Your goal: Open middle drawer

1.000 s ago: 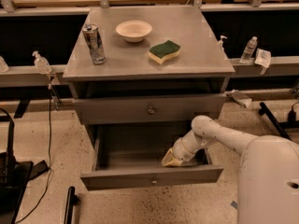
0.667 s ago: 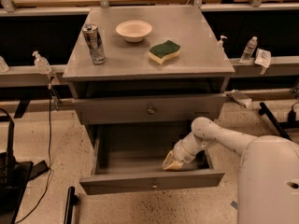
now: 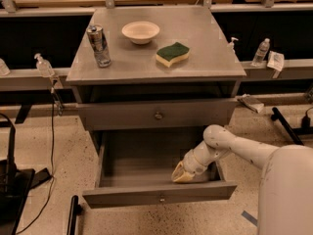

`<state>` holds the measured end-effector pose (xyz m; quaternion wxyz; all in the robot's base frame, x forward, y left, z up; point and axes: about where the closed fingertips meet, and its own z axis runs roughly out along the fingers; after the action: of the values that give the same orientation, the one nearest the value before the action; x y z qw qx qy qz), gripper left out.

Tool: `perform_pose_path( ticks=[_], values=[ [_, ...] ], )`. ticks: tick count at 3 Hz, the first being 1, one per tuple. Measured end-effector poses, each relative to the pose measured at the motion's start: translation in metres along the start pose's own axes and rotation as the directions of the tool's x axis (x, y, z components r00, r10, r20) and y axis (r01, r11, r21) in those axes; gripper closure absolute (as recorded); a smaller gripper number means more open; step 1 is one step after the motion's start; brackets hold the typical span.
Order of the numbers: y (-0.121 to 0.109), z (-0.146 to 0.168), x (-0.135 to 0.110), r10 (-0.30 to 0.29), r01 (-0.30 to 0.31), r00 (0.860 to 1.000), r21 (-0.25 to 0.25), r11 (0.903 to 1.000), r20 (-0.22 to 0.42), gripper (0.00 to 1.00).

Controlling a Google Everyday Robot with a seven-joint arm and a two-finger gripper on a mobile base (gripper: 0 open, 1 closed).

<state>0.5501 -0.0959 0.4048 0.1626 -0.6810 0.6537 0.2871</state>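
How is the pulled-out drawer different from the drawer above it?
The middle drawer is pulled out; the top drawer is shut. The gripper sits inside the middle drawer, not the top drawer. The top drawer's front looks taller than the middle drawer's. Both are grey with one small round knob.

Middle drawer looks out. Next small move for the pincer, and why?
Probably lift the pincer straight up and clear. The middle drawer already stands well out, and the pincer sits inside it just behind the front panel, so more pulling likely gains little.
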Motion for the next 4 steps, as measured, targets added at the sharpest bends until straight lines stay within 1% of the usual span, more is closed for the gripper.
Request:
perform_pose_path(
  ticks=[1,2,3,4],
  values=[
    [-0.024,-0.013,-0.006,-0.017,0.015,1.000,0.062,0.9980,0.026,1.00],
    [-0.049,-0.018,-0.012,-0.026,0.022,0.999,0.106,0.9941,0.038,1.00],
    [-0.064,-0.013,-0.013,-0.023,0.018,0.999,0.114,0.9934,0.041,1.00],
    [-0.067,-0.010,-0.013,-0.018,0.013,0.999,0.112,0.9936,0.043,1.00]
  ],
)
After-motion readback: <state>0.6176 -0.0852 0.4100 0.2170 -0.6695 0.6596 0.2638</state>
